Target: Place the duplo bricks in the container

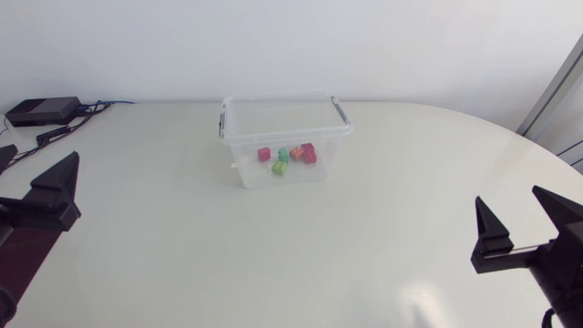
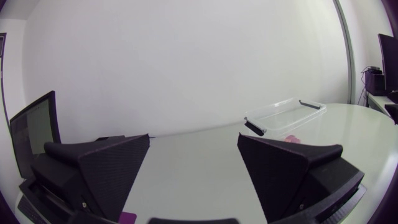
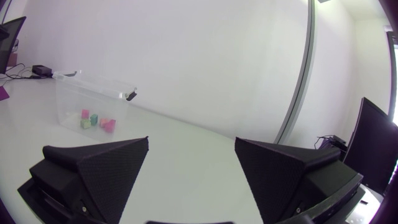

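A clear plastic container [image 1: 284,137] with dark handles stands at the table's middle back. Inside it lie several duplo bricks: a red one [image 1: 264,154], a green one [image 1: 281,161] and a pink-red cluster [image 1: 306,153]. My left gripper [image 1: 27,182] rests at the left edge, open and empty, far from the container [image 2: 283,117]. At the right edge my right gripper [image 1: 528,223] stands open with nothing between its fingers. Across the table in the right wrist view, the container [image 3: 93,99] shows the bricks [image 3: 96,121] through its wall.
A black box [image 1: 41,111] with cables lies at the table's far left corner. The white table [image 1: 291,246] stretches wide between the grippers and the container.
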Tool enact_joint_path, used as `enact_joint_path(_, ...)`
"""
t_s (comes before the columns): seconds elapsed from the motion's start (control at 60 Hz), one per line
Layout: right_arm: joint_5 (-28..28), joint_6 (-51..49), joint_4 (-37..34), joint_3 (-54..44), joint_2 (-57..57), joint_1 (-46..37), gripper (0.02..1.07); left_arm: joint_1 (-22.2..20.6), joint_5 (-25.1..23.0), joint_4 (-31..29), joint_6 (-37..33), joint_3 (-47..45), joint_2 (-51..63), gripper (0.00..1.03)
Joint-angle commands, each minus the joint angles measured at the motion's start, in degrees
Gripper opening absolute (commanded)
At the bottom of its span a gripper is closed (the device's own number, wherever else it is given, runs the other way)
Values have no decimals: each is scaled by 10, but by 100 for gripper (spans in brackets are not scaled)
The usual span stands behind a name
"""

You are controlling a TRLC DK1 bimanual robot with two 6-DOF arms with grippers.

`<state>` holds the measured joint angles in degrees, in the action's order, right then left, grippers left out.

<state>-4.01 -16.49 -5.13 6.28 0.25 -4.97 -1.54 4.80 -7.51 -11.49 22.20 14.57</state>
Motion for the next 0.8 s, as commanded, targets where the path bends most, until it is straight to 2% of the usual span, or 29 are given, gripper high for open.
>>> enact_joint_path(0.0,9,35,14,-17,-4,8,102,7,-5,14,27,-34,-18,99)
enact_joint_path(0.617,40,163,51,-62,-3,49,102,15,-47,74,113,-219,-143,99)
enact_joint_path(0.783,40,165,51,-63,-3,50,102,15,-48,75,115,-222,-146,99)
